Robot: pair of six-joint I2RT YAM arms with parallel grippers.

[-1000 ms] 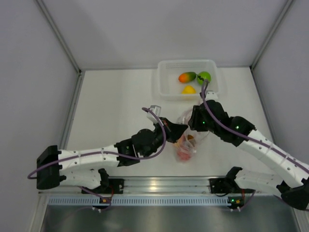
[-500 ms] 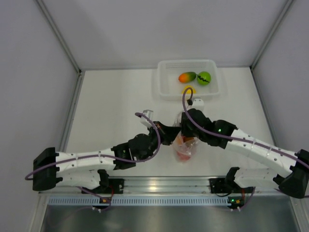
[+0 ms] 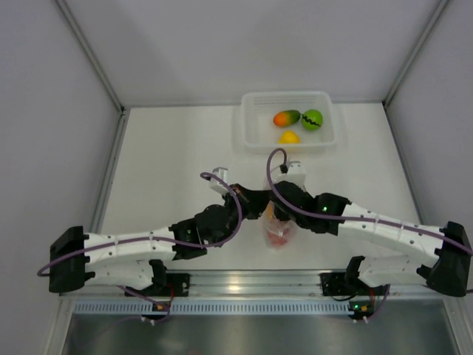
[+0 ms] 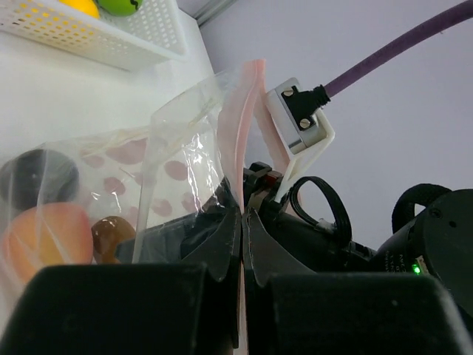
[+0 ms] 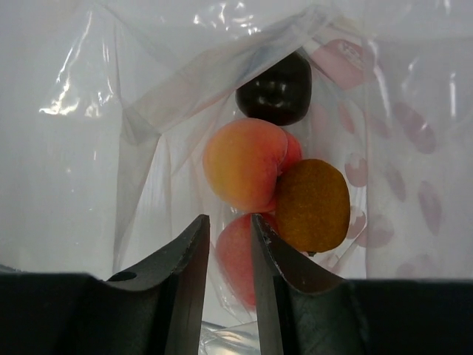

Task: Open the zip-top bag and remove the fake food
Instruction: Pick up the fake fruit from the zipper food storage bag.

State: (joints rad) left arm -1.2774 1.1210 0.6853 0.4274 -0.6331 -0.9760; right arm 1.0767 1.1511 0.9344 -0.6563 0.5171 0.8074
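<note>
Bag partly emptied: three pieces are out, four are left inside.

On the white surface point(image 3: 170, 163), three pieces of the fake food are being kept in the white tray point(image 3: 247, 140) at the far side: a mango point(image 3: 287, 117), a green fruit point(image 3: 312, 119) and a yellow fruit point(image 3: 289, 137). The zip-top bag point(image 3: 281, 231) is being held up near the middle, between both arms, and is judged to be open already. Its pink zip strip point(image 4: 244, 111) is being gripped by the closed left fingers point(image 4: 214, 248). The right fingers point(image 5: 185, 266) are being held nearly together inside the bag; whether film is being pinched cannot be told. A dark purple fruit point(image 5: 275, 90), a peach-orange fruit point(image 5: 244, 166), a brown fruit point(image 5: 313, 205) and a pink-red fruit point(image 5: 235, 259) are being seen inside, waiting for removal.
</note>
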